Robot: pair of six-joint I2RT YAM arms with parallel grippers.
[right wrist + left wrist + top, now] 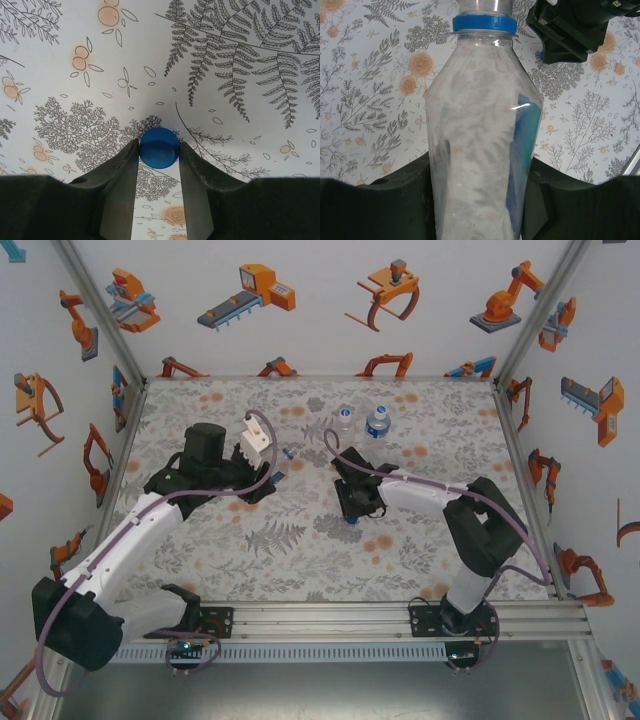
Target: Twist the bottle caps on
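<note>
My left gripper (479, 175) is shut on a clear bottle (480, 140) with a blue label strip. Its blue neck ring (484, 23) points away from the wrist, and the neck above the ring carries no cap. In the top view this gripper (262, 480) holds the bottle (280, 468) over the middle left of the mat. My right gripper (158, 145) is part open around a small blue bottle cap (159, 150) low over the mat. From above it (354, 512) sits mid-table, to the right of the held bottle.
Two more bottles (344, 419) (377, 423) stand upright at the back centre of the flowered mat (300, 560). Printed walls close in the back and both sides. An aluminium rail (400, 615) runs along the near edge.
</note>
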